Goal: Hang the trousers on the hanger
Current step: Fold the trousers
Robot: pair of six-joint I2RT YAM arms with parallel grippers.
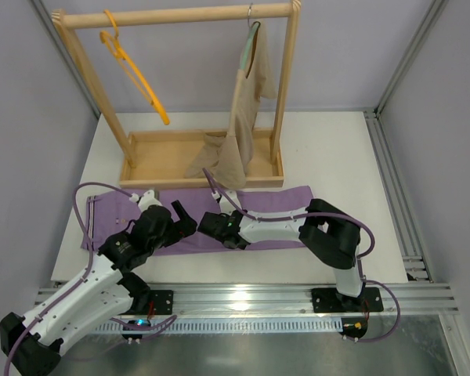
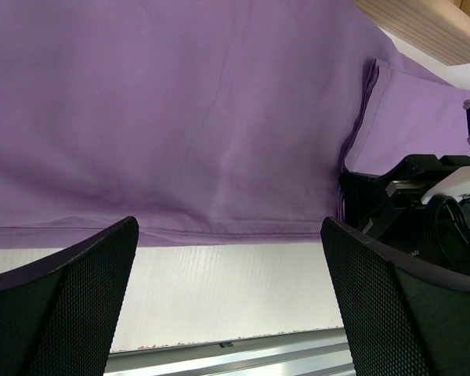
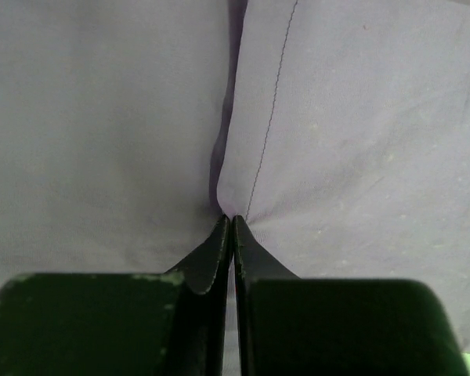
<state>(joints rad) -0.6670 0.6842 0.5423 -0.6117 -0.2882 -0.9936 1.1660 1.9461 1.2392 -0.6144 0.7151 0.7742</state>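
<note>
Flat and lengthwise on white surface point(image 1: 329, 149), just before tray base of pale wooden rack point(image 1: 180, 14): long lilac-purple fabric trousers point(image 1: 278, 202). Cloth smooth, matte, softly creased; fine stitched seam, layered folded edge. Black fingers of right pincer point(image 3: 233, 227) pressed together, small pucker of trousers cloth nipped at tips. Mesh-textured pads of left pincer point(image 2: 231, 305) wide apart above near hem, nothing held. Hooked on rack's round rail, upper left, well apart from trousers: thin orange-yellow plastic hanger point(image 1: 137, 78).

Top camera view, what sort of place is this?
Probably a robot lab test cell: arms bolted to a metal rail, grey panels in aluminium framing, and a small wooden rack on a white table.
</note>
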